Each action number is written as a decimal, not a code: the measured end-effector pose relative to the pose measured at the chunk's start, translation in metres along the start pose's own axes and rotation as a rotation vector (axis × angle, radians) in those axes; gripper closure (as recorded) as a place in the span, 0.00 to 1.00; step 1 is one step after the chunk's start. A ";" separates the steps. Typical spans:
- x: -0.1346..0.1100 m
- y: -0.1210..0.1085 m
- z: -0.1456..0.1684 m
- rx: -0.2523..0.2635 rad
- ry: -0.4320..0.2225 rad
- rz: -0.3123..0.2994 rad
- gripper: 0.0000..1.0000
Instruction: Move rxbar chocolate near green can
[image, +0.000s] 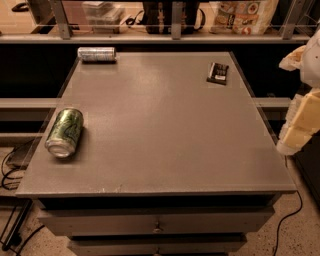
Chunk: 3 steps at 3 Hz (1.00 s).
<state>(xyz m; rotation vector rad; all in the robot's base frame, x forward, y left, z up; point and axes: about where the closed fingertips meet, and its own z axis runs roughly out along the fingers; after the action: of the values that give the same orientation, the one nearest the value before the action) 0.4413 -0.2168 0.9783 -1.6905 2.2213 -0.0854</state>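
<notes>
The tool (300, 125) is cut by the right edge.

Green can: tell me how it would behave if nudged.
The green can lies on its side, so it would likely roll. It sits near the table's left edge, so a push might send it off. The gripper hangs beyond the right edge, far from it.

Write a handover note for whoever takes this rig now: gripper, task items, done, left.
Gripper: beside the table's right edge, clear of both items.
Rxbar chocolate: flat, far right corner.
Green can: on its side, near left edge.
Done: nothing; bar and can sit far apart.
Left: grasp bar, carry it across, set it by the green can. Ignore the silver can, far left.
</notes>
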 end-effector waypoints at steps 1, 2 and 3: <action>-0.006 -0.014 0.008 0.004 -0.120 0.040 0.00; -0.015 -0.043 0.025 0.012 -0.303 0.097 0.00; -0.029 -0.082 0.037 0.052 -0.450 0.158 0.00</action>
<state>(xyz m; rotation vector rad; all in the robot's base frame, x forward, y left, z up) 0.5354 -0.2069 0.9712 -1.3403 1.9794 0.2498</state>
